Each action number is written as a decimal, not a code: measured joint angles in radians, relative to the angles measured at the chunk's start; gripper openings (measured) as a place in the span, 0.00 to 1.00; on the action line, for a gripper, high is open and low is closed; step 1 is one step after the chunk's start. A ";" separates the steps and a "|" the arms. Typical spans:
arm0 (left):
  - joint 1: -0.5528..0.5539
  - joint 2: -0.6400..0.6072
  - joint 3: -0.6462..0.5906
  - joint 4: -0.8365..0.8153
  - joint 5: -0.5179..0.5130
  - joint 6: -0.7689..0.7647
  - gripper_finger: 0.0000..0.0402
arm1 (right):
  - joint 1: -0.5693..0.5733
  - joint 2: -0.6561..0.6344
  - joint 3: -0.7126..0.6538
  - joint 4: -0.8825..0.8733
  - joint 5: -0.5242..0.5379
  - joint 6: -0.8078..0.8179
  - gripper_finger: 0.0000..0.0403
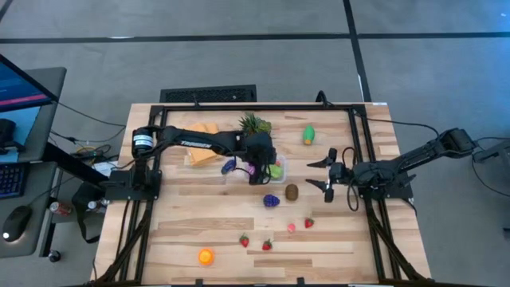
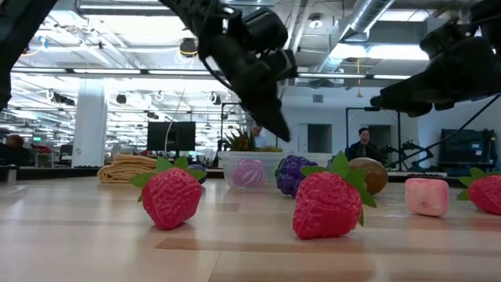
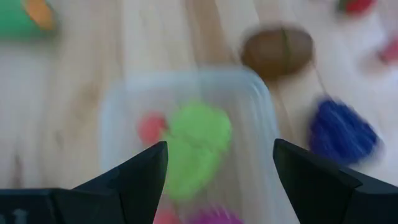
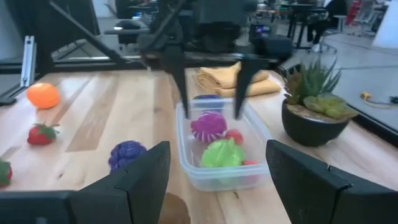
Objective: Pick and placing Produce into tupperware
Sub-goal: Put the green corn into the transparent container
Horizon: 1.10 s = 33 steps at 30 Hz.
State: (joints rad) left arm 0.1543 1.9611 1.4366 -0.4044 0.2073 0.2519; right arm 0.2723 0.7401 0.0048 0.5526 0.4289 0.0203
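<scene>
The clear tupperware (image 1: 278,162) sits mid-table and holds a green piece (image 4: 221,154), a magenta one (image 4: 208,124) and small red ones (image 4: 235,135). My left gripper (image 1: 256,170) hangs open right above it, fingers pointing down with the tips over the tub (image 3: 249,87), holding nothing. My right gripper (image 1: 320,175) waits open to the tub's right, level with the table and pointing at it. Loose produce lies on the wood: a brown piece (image 1: 292,191), purple grapes (image 1: 272,201), a purple piece (image 1: 229,167) at the tub's left, strawberries (image 1: 308,222) and an orange (image 1: 206,256).
A spiky potted plant (image 1: 255,125) and a folded yellow cloth (image 1: 203,151) sit just beyond the tub, under the left arm. A green and orange piece (image 1: 308,134) lies toward the far right. More strawberries (image 1: 244,239) and a pink piece (image 1: 291,227) lie near the front. People show in the room behind.
</scene>
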 joint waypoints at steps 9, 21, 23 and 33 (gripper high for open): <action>-0.019 -0.003 0.101 -0.434 -0.063 0.005 0.71 | 0.000 0.000 0.001 0.009 0.011 0.016 0.65; -0.019 -0.182 0.100 -0.493 -0.165 -0.007 0.71 | 0.001 0.000 0.011 -0.009 0.009 0.015 0.65; -0.018 -0.226 0.092 -0.517 -0.187 -0.022 0.71 | 0.001 0.000 0.011 -0.020 0.009 0.009 0.65; -0.018 -0.553 -0.176 -0.541 -0.217 -0.130 0.71 | -0.001 -0.001 0.013 0.057 0.029 -0.201 0.65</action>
State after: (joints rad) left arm 0.1360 1.4085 1.2608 -0.9453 -0.0097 0.1222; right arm 0.2714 0.7391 0.0177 0.6098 0.4576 -0.1809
